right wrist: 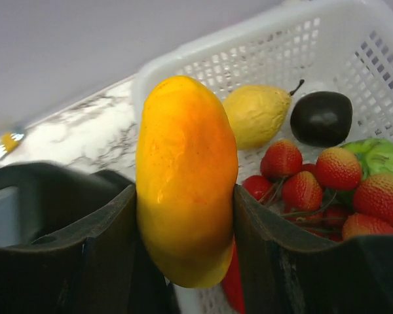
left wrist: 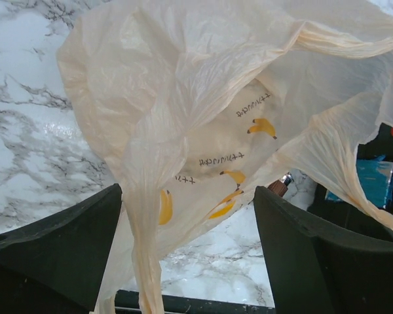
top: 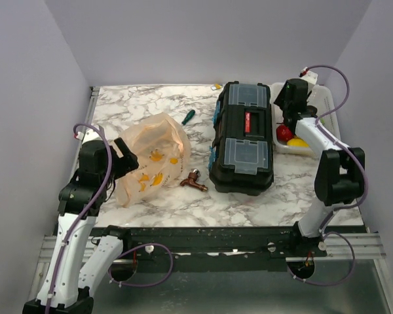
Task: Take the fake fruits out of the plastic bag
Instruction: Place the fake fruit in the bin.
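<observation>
Peach-orange film fills my left wrist view: the plastic bag (left wrist: 203, 118), thin and crinkled, printed with small yellow bananas. From above, the plastic bag (top: 150, 154) sits on the left half of the marble table (top: 137, 104), left of the black toolbox (top: 242, 137).

Left gripper (left wrist: 187, 196): fingers spread wide. A twisted strand of the bag hangs down between them, close to the left finger. I cannot tell whether it touches. I also cannot tell whether any fruit lies inside the bag.

The left gripper (top: 121, 157) meets the bag's left edge in the top view. A brown tap (top: 194, 181) lies just right of the bag, near side. A green-handled screwdriver (top: 187, 117) lies beyond the bag.

Right gripper (right wrist: 185, 196): fingers pressed against both flanks of an orange-yellow fruit (right wrist: 187, 131), held upright over the far-left corner of the white perforated basket (right wrist: 262, 59).

In the basket:
- yellow pear (right wrist: 255, 116), at the far wall
- dark ball (right wrist: 321, 118), right of the pear
- red berries (right wrist: 301, 186), a cluster nearer the camera
- green ball (right wrist: 380, 157), partly behind the berries

From above, the right gripper (top: 288, 118) is over the basket (top: 327, 104), at the far right just beside the toolbox.
</observation>
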Controlling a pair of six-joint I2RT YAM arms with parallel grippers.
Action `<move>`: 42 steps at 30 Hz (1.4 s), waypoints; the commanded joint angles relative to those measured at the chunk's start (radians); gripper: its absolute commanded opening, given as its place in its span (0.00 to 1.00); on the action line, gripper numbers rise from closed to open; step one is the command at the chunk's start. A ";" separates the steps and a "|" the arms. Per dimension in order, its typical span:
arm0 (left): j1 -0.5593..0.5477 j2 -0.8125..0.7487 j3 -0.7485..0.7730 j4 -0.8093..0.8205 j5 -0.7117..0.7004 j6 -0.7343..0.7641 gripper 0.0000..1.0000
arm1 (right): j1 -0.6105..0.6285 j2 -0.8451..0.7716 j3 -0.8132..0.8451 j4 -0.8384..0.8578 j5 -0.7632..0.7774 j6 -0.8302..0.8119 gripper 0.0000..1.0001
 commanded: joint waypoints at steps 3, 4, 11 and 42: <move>0.004 -0.048 0.089 -0.049 0.031 0.083 0.82 | -0.066 0.240 0.210 -0.162 -0.092 0.065 0.01; 0.005 -0.059 0.096 -0.049 0.030 0.087 0.84 | -0.067 0.269 0.240 -0.172 -0.093 0.062 0.01; 0.004 -0.106 0.119 -0.021 0.074 0.108 0.86 | -0.069 0.411 0.376 -0.244 -0.097 0.055 0.15; 0.003 -0.176 0.171 0.055 0.293 0.107 0.94 | -0.058 -0.197 -0.033 -0.406 -0.335 0.117 0.89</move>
